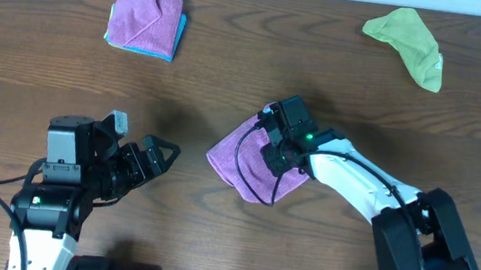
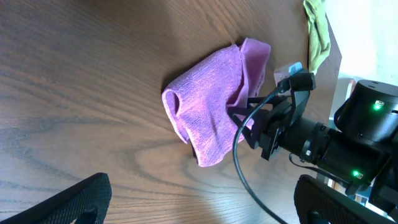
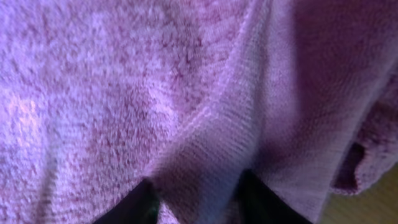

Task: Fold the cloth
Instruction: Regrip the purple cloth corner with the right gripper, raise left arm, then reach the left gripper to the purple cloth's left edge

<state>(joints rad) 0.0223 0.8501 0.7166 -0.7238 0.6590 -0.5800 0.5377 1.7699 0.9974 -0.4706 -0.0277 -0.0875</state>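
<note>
Left claw (image 1: 158,156) released; right claw (image 3: 200,198) sunk in cloth (image 2: 211,118), tips mostly hidden — grip unclear.

The left arm (image 1: 62,183) sits low at the near left, the left tool (image 1: 158,157) pointing right with jaws spread wide. The right arm (image 1: 353,180) reaches in from the near right, wrist pitched down; the right tool (image 3: 196,198) is closing on a ridge of cloth (image 1: 241,167).

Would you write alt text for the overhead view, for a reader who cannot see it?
The right arm reaches in, jaws down on a crumpled purple cloth on a wooden table; the left arm rests apart, jaws open. A folded purple cloth and a green cloth lie along the far edge.
</note>
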